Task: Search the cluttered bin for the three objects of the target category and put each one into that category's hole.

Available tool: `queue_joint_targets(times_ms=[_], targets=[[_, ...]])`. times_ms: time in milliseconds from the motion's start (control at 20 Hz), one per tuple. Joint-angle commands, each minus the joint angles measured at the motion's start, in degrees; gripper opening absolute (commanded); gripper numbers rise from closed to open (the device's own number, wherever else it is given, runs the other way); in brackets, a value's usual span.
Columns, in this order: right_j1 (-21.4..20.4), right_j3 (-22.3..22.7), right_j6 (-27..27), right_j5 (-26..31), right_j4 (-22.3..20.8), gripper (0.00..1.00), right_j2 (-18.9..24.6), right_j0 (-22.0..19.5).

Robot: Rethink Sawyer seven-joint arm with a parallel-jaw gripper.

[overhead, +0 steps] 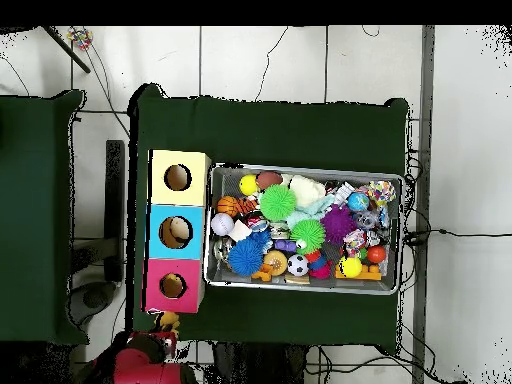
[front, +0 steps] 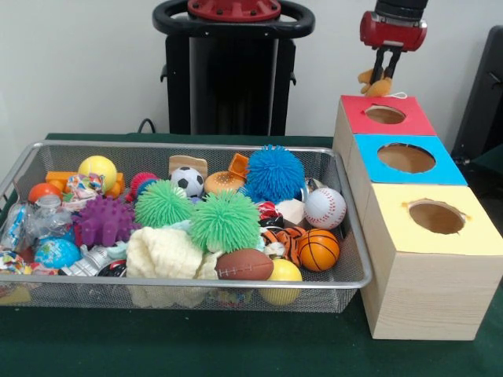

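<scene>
Claw (front: 383,81): hanging at twelve o'clock above the red hole (front: 385,115), pinching a tan plush animal (front: 377,85). Wire bin (front: 350,259): sitting at nine o'clock, tiger-striped plush (front: 280,236) lying inside.

Front view: wire basket (front: 344,276) left on surface (front: 236,345), three holed boxes just right of it in a row. Pincer (front: 385,72) above and behind farthest hole (front: 385,115), gripping plush toy (front: 377,85). Football (front: 244,265) against basket's near rim.
</scene>
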Motion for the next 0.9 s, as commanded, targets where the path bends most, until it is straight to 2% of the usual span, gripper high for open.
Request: queue_joint_targets(times_ms=[50, 150, 400, 650, 800, 900], targets=[[1.4, -9.8, 12.3, 9.1, 3.4, 0.0, -4.0, 1.4], [0.5, -9.8, 11.5, 10.6, 2.7, 0.0, -3.9, 0.9], [-1.0, -8.7, 10.3, 6.8, 2.3, 0.0, -1.1, -2.0], [-1.5, -9.1, 10.5, 6.7, 2.6, 0.0, -0.3, -2.7], [-1.5, -8.2, 11.1, 0.2, 2.4, 0.0, 1.2, -3.6], [-1.1, -7.8, 11.8, -2.1, 2.5, 0.0, 1.9, -4.0]])
